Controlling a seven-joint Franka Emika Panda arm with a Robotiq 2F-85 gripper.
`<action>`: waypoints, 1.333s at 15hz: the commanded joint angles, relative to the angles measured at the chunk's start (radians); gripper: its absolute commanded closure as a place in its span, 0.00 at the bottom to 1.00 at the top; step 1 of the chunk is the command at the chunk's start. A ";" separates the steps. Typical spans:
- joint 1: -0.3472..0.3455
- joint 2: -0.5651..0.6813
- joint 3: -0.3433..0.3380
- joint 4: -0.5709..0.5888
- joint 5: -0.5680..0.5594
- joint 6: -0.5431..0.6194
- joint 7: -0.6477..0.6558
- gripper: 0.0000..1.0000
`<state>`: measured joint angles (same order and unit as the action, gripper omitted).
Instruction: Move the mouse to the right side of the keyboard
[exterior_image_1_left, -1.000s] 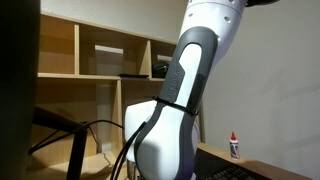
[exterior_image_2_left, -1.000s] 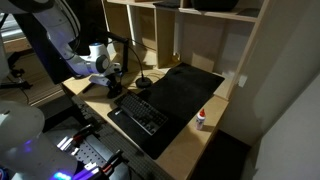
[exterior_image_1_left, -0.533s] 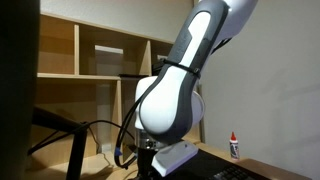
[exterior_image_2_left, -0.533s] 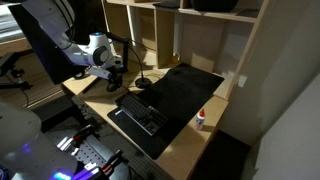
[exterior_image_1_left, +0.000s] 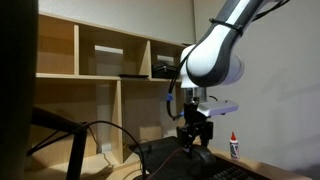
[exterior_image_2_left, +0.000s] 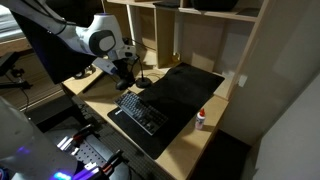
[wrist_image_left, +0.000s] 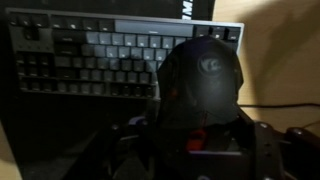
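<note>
So, kbd (wrist_image_left: 90, 60) fills upper left of wrist view; mouse (wrist_image_left: 200, 85) sits centre-right w/ gripper (wrist_image_left: 200, 140) jaws clamped round it, prob lifted. Pickup looks done imo; you've yet to carry it past kbd's right end & set it down

A small bottle (exterior_image_2_left: 201, 119) stands near a black mat (exterior_image_2_left: 185, 88).

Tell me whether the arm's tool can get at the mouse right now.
Yes. In the wrist view the mouse sits right at the tool, nothing between them, the keyboard lying beyond. The tool grips it.
</note>
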<state>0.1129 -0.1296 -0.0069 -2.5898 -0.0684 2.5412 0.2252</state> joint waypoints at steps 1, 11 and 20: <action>-0.106 -0.219 -0.048 -0.115 0.033 -0.057 -0.054 0.55; -0.362 -0.064 -0.094 -0.042 -0.160 0.042 0.141 0.55; -0.462 0.017 -0.254 0.002 -0.110 0.058 0.099 0.30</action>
<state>-0.3498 -0.1120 -0.2593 -2.5886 -0.1790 2.6015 0.3261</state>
